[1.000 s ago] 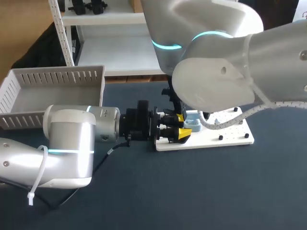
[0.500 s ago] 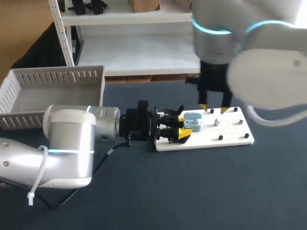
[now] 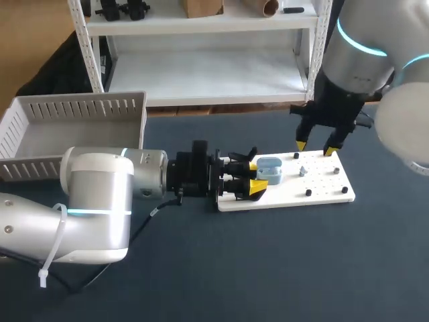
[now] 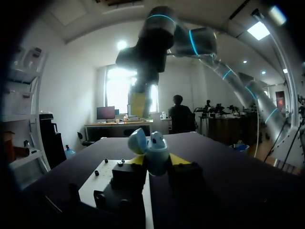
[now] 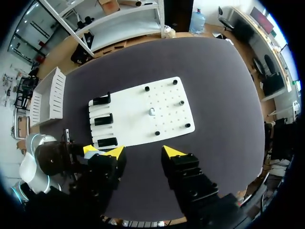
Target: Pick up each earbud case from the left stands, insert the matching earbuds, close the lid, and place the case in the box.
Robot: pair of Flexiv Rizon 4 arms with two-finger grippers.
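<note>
Showing the light blue earbud case (image 4: 151,153) with its lid tipped open, held low over the left end of a white board (image 3: 322,192). The left gripper (image 3: 256,175) lies level with the table, and its two yellow tips press against the case from opposite sides, so the case is clamped between them. In the left wrist view the case fills the gap between those tips, the raised lid leaning to one side.

The board lies flat on the dark table (image 3: 268,268). The right wrist view shows three black stands (image 5: 104,119) in a row along the board's left end, several black pegs (image 5: 180,102) spread over the rest, and one small pale object (image 5: 151,111) near the middle, too small to identify.

The right gripper (image 3: 315,148) hangs above the far right part of the board, pointing down, well apart from the case. Its fingers are spread with nothing between them.

The box (image 3: 80,111), a white bin with slatted walls, stands at the far left of the table, behind the left arm (image 3: 100,208) and well apart from the board.
</note>
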